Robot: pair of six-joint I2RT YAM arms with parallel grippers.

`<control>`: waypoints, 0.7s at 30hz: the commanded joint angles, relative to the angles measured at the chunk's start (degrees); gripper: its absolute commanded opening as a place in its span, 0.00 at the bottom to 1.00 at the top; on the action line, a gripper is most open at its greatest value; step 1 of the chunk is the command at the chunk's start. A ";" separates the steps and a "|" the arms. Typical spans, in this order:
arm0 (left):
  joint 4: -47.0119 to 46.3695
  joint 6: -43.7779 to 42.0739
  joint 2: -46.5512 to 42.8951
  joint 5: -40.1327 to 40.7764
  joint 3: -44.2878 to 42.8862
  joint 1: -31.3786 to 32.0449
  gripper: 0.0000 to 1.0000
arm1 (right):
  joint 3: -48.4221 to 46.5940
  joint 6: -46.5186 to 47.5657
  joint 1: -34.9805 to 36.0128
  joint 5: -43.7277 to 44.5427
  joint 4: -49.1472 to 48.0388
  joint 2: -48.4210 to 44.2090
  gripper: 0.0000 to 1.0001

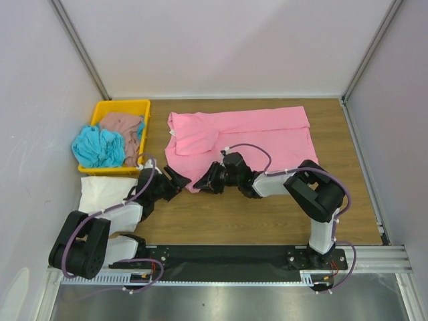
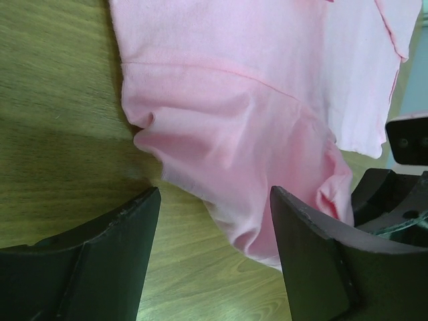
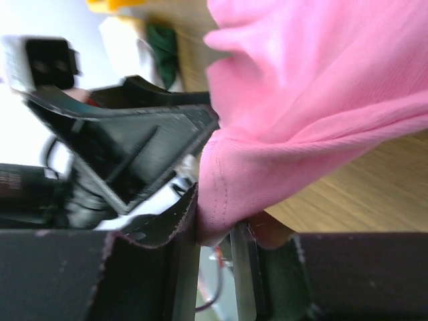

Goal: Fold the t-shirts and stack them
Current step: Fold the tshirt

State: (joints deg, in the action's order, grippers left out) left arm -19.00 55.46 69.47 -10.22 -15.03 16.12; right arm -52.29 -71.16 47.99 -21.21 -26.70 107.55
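Note:
The bright pink t-shirt [image 1: 261,130] lies spread on the wooden table, its left part folded over. My right gripper [image 1: 206,182] is shut on the shirt's near left corner; in the right wrist view [image 3: 224,231] the stitched hem [image 3: 221,194] is pinched between the fingers. My left gripper [image 1: 179,179] is open just left of that corner; in the left wrist view [image 2: 214,227] the pink cloth [image 2: 254,147] hangs between and ahead of the spread fingers. The cream-white t-shirt [image 1: 100,192] lies folded at the near left. The turquoise [image 1: 99,147] and brown-pink [image 1: 122,124] t-shirts sit crumpled in the tray.
The yellow tray [image 1: 110,107] stands at the back left by the left wall. White walls close the table on three sides. The two grippers are almost touching; the right gripper's body [image 2: 394,194] shows at the right of the left wrist view.

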 commanded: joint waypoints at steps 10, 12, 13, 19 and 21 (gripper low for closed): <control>-9.02 0.35 1.80 -1.29 1.23 0.40 0.75 | 6.32 -13.83 -2.19 -2.96 -13.81 -2.42 0.22; -10.34 0.44 2.68 -2.00 1.05 0.49 0.75 | 6.15 -12.79 -2.54 -2.52 -11.99 -3.13 0.22; -11.83 0.52 3.29 -2.61 0.88 0.58 0.75 | 5.89 -12.26 -2.55 -2.08 -10.93 -3.66 0.22; -15.27 0.79 5.68 -3.41 0.35 2.16 0.74 | 4.92 -9.79 -2.72 -1.46 -6.88 -3.84 0.22; -15.97 0.26 5.06 -2.88 0.70 2.69 0.74 | 5.70 -10.93 -2.90 -1.99 -8.70 -3.75 0.21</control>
State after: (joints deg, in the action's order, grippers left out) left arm -30.09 55.57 74.81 -12.45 -13.82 17.72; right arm -46.15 -81.62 45.36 -23.20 -34.13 105.84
